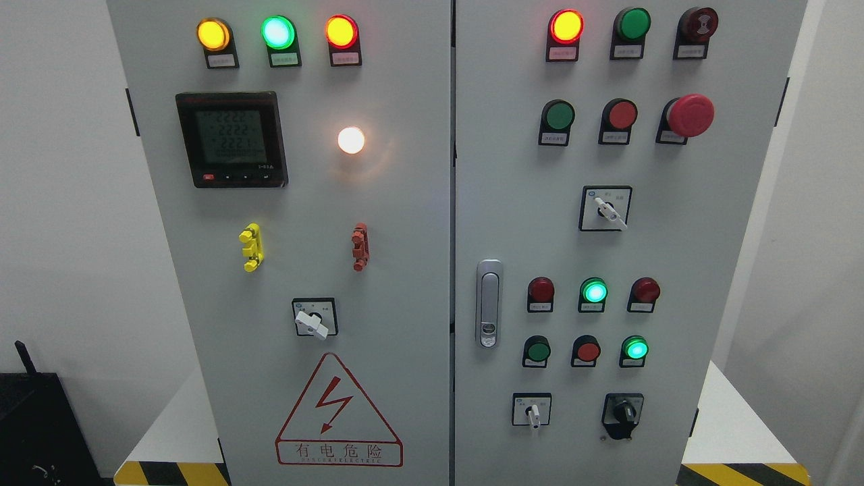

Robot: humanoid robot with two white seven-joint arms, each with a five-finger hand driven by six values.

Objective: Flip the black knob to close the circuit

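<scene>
Grey cabinet doors [405,270] fill the view, black knob [622,412] low on the right door, no hand visible.

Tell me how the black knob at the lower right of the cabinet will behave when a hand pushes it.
The black knob is mounted on the right door, so it should probably turn in place rather than lift away. It looks like rigid plastic, likely stiff. Its narrow raised grip may slip from broad fingers. Neither hand is in view.
</scene>
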